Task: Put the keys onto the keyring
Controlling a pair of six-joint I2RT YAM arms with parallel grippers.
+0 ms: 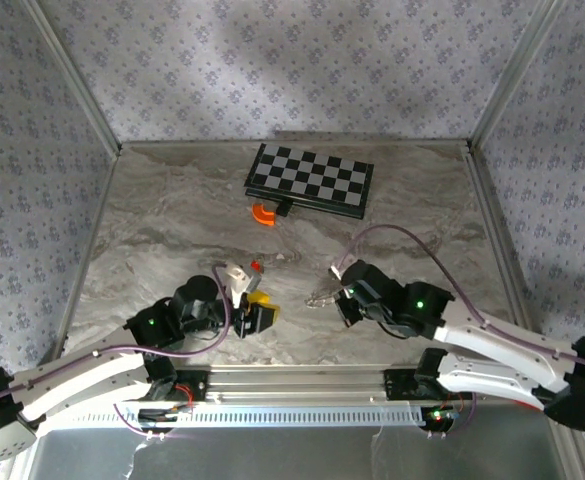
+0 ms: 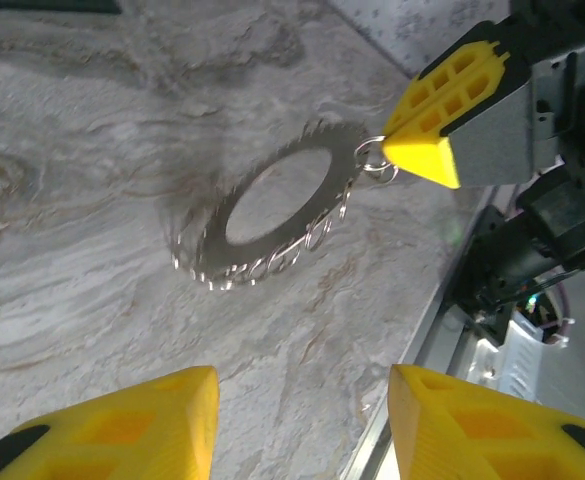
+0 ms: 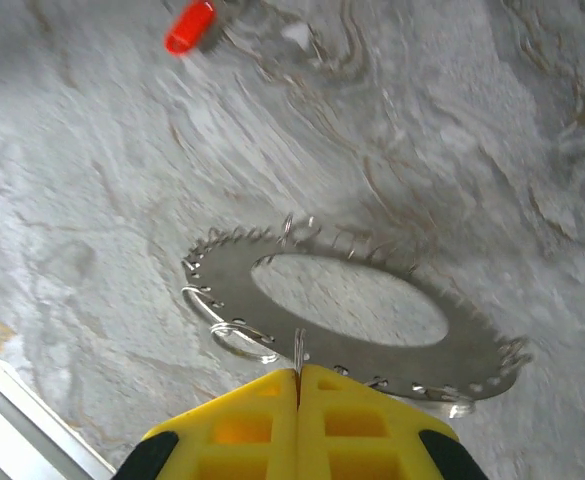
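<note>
Marble tabletop (image 1: pixel 172 230), top view: red key (image 1: pixel 256 266) is lying just beyond the left gripper (image 1: pixel 260 308). Left wrist: its jaws are hanging half open, empty, keyring (image 2: pixel 272 215) ahead. Right wrist: right gripper (image 3: pixel 298 385) is clamping the keyring's near rim; I'd hold that pinch steady while fetching the key.

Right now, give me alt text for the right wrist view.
The right gripper is shut on a thin wire loop at the near rim of the spiky silver keyring over the marble table. A red-headed key lies at upper left.
</note>
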